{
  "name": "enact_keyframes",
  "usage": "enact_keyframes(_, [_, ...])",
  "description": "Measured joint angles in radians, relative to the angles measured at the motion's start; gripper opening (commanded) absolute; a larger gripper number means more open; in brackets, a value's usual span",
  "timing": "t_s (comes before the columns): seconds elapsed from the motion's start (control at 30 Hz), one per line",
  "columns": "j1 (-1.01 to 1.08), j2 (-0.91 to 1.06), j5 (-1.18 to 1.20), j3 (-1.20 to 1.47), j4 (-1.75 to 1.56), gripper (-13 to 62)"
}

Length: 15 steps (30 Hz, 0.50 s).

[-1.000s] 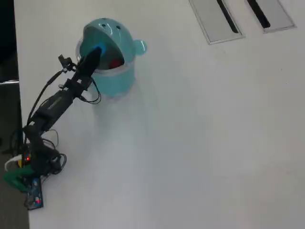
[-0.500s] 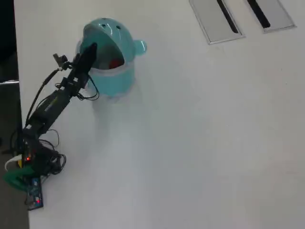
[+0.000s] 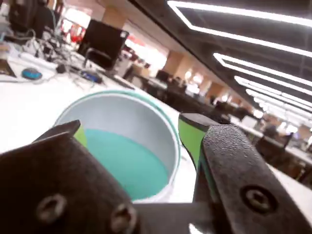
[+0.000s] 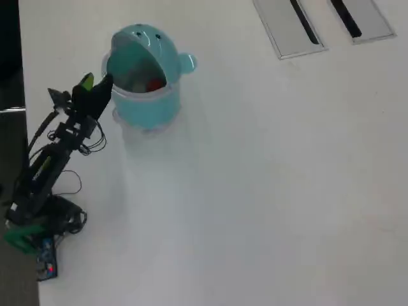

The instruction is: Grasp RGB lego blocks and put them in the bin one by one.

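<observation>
The teal bin (image 4: 148,107) stands at the table's upper left in the overhead view, its domed lid with two dot eyes tipped back. One red lego block (image 4: 154,84) shows inside its mouth; the green and blue blocks are hidden. My gripper (image 4: 95,83) hovers just left of the bin's rim, open and holding nothing. In the wrist view the gripper (image 3: 134,126) frames the bin (image 3: 127,114) between its two green pads (image 3: 189,139). That view shows a pale inner wall and a teal inside, with no block visible.
Two grey recessed panels (image 4: 290,29) (image 4: 360,18) lie at the table's top right. The arm's base and cables (image 4: 35,233) sit at the table's left edge, by the dark floor. White tabletop stretches to the right of the bin.
The arm has drawn back to the left, out of the bin's mouth. The blue block seen at the jaws a second ago no longer shows, and the jaws now stand apart.
</observation>
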Motion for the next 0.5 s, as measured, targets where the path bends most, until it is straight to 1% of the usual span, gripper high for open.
enact_keyframes(0.27, [0.078, 0.192, 0.012, 0.181, 0.028, 35.4])
enact_keyframes(0.5, [0.155, 0.195, 0.025, 0.265, 0.029, 36.0])
